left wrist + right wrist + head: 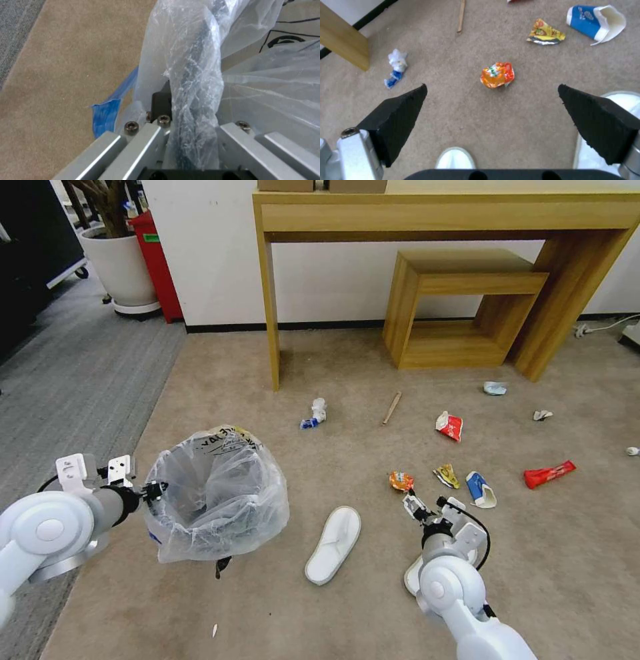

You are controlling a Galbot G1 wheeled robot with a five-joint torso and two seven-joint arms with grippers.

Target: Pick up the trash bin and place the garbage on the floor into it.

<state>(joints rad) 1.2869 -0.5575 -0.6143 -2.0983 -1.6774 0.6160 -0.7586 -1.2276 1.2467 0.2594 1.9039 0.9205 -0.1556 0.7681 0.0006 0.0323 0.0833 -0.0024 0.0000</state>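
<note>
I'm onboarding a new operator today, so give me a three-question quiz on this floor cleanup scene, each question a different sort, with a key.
1. True or false: the left end effector is shut on the rim of the trash bin.
2. Which piece of litter lies straight ahead of the open right end effector? A. the orange wrapper B. the wooden stick C. the red wrapper
3. Fill in: the white slipper lies on the floor between the trash bin and the ____ arm.

Key: 1 true; 2 A; 3 right.
</note>
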